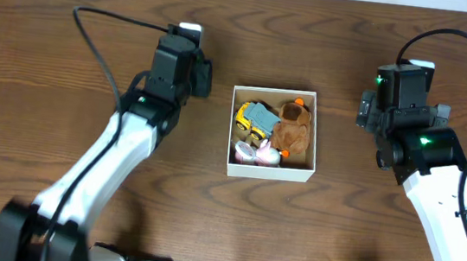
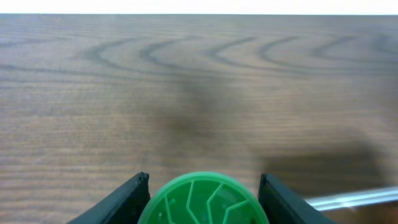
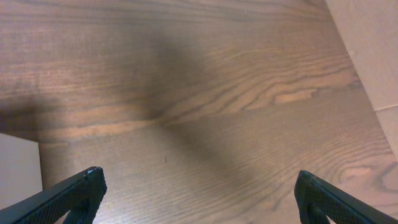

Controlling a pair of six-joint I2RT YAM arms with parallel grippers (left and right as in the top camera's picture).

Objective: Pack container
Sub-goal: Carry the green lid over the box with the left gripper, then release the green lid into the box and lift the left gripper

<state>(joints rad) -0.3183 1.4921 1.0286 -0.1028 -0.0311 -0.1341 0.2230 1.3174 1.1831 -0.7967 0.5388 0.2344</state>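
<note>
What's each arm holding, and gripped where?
Left gripper: a green round ribbed object, fingers against its opposite sides. Right gripper: open, nothing held.

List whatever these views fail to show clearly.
- Left wrist view: the green round thing in the left gripper is cut off by the bottom edge; what it is is unclear.
- Overhead: the left arm hides it; the pink and white toys in the container are too small to identify.
- Right wrist view: the bottom edge cuts off the right gripper behind its fingertips.
</note>
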